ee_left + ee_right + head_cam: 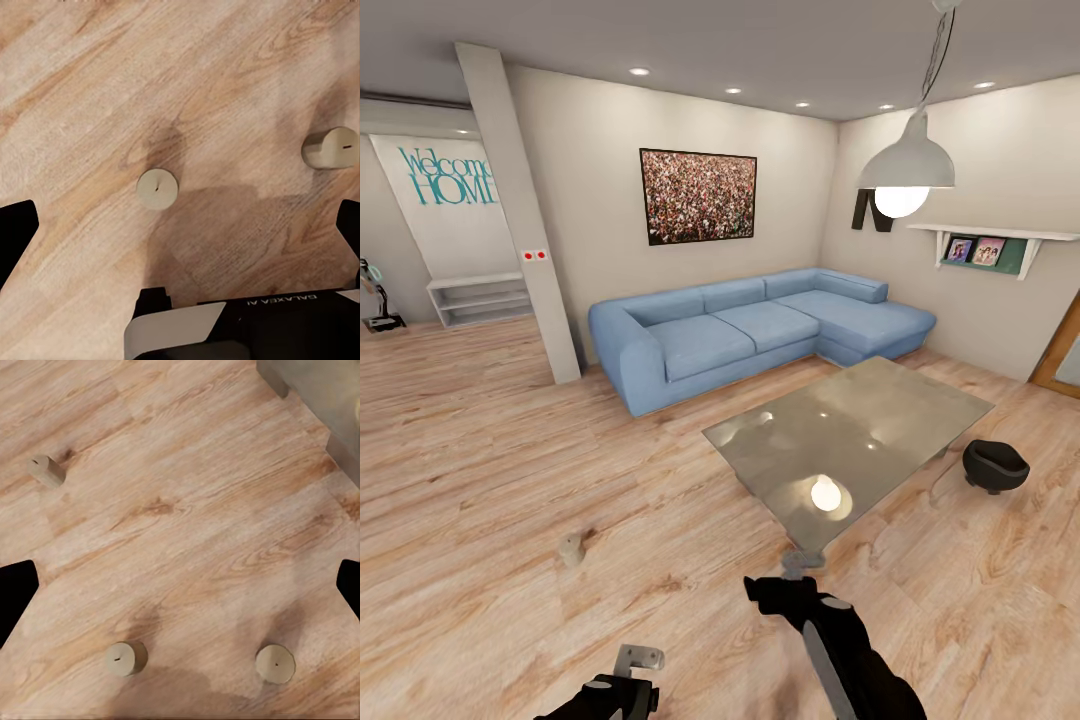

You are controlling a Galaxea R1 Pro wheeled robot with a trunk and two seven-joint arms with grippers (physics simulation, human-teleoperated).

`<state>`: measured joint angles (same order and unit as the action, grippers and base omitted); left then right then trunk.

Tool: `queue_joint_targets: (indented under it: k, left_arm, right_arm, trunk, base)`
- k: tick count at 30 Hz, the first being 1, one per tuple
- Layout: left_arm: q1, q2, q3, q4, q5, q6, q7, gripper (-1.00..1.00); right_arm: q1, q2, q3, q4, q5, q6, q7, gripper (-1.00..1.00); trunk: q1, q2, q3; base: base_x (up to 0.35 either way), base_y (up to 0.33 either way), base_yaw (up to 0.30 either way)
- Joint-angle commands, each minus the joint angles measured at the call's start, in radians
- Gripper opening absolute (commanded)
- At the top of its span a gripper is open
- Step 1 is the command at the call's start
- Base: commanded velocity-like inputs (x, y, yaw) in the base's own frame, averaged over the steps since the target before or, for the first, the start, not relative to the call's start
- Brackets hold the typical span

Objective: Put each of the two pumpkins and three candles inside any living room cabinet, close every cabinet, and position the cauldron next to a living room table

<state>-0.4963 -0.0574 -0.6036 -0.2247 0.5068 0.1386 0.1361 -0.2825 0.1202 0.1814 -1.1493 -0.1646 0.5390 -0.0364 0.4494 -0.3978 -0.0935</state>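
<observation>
Candle-gathering is the step in hand. At lower left of the head view a candle (571, 549) stands on the wood floor (480, 480). Both the left gripper (180, 225) and the right gripper (180, 592) gape wide and empty. The cauldron (995, 465) sits at right beside the glass table (850, 430). Next: lower onto a candle.

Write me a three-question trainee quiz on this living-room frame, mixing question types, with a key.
1. True or false: the cauldron stands on top of the glass table.
2. How many candles show on the wooden floor in the right wrist view? A) one B) three C) five
3. Fill in: the sofa behind the table is ___ in colour.

Key: 1 false, it sits on the floor beside the table; 2 B; 3 blue.
</observation>
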Motion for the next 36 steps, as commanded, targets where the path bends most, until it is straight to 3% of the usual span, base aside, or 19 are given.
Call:
queue_joint_targets:
  k: [1, 4, 7, 20, 26, 36]
  left_arm:
    - [-0.001, 0.001, -0.009, -0.002, 0.009, 0.003, 0.007, 1.0]
    - [-0.001, 0.001, -0.01, -0.002, 0.008, -0.015, 0.007, 1.0]
    - [-0.001, 0.001, -0.01, -0.002, 0.008, -0.025, 0.007, 1.0]
    - [-0.034, 0.001, -0.008, -0.004, 0.012, -0.016, 0.001, 1.0]
    - [-0.036, 0.002, -0.008, -0.002, 0.043, -0.021, 0.002, 1.0]
    - [-0.036, 0.002, -0.009, -0.002, 0.051, -0.024, 0.003, 1.0]
  right_arm:
    - [0.001, 0.0, 0.018, -0.037, -0.008, 0.036, 0.003, 1.0]
    - [0.004, -0.003, 0.062, -0.093, -0.01, 0.078, 0.031, 1.0]
    - [0.004, -0.003, 0.08, -0.117, -0.01, 0.098, 0.056, 1.0]
    - [0.005, -0.007, 0.083, -0.132, -0.01, 0.11, 0.068, 1.0]
    - [0.005, -0.006, 0.085, -0.133, -0.01, 0.109, 0.069, 1.0]
    - [0.005, -0.005, 0.085, -0.133, -0.01, 0.108, 0.069, 1.0]
  trunk:
    - [0.001, -0.002, -0.002]
    - [0.001, -0.002, -0.002]
    - [0.001, -0.002, -0.002]
    - [0.001, -0.002, -0.002]
    - [0.001, -0.002, -0.002]
    - [0.001, -0.002, -0.002]
  base:
    - [0.0, 0.0, 0.0]
    - [0.0, 0.0, 0.0]
    - [0.0, 0.0, 0.0]
    - [0.0, 0.0, 0.0]
    - [0.0, 0.0, 0.0]
    - [0.0, 0.0, 0.0]
